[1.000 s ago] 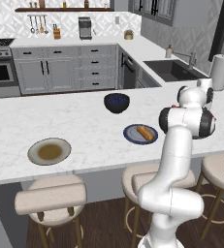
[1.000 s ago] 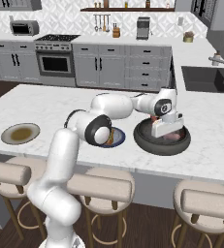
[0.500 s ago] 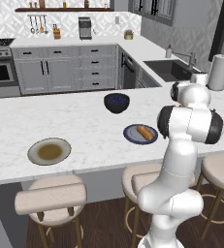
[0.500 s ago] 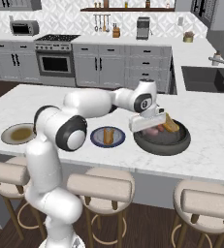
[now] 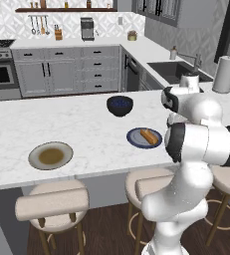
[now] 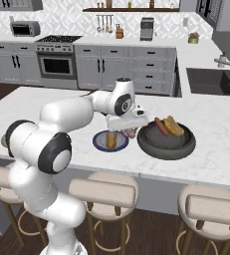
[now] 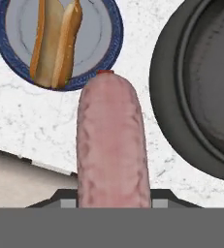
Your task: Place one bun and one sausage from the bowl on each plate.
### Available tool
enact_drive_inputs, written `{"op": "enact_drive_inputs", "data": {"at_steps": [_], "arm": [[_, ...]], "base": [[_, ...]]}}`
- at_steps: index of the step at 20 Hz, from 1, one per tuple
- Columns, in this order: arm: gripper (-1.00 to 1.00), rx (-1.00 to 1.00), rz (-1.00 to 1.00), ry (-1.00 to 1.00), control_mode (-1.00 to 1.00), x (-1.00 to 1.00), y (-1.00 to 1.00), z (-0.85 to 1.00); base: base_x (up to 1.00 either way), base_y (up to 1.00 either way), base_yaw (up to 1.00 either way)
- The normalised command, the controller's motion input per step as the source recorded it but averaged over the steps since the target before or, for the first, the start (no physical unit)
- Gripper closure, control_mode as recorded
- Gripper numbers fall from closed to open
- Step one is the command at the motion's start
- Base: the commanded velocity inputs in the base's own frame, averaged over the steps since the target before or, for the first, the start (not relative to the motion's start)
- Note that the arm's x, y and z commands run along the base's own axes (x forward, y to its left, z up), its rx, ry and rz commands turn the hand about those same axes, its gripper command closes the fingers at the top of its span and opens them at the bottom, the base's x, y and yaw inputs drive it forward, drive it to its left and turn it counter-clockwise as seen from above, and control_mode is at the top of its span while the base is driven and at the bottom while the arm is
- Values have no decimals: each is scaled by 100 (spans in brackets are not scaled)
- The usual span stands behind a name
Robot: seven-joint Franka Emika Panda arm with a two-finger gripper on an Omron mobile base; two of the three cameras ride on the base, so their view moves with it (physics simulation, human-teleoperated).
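My gripper is shut on a pink sausage and hangs over the counter between the small blue-grey plate and the wide dark bowl. The held sausage points toward the plate in the hand view. A bun lies on that blue plate. In the bowl lie one more sausage and a bun. The larger beige plate with a brown centre sits far to the left with nothing on it. The fingertips show on either side of the sausage in the hand view.
A smaller, deep dark blue bowl stands behind the blue plate. Padded stools line the island's near edge. A paper towel roll and the sink lie to the right.
The gripper has swung left, from above the wide bowl to the gap beside the blue plate, carrying the sausage with it. The arm's elbow has swung round too.
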Motion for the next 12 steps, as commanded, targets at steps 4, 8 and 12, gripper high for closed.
{"op": "enact_drive_inputs", "data": {"at_steps": [4,8,12], "arm": [[100,0,-25,-9,-100,0,95,7],[100,0,-26,-6,-100,0,87,0],[100,1,-17,-4,-100,0,42,0]], "base": [[0,0,0],[0,0,0],[0,0,0]]}}
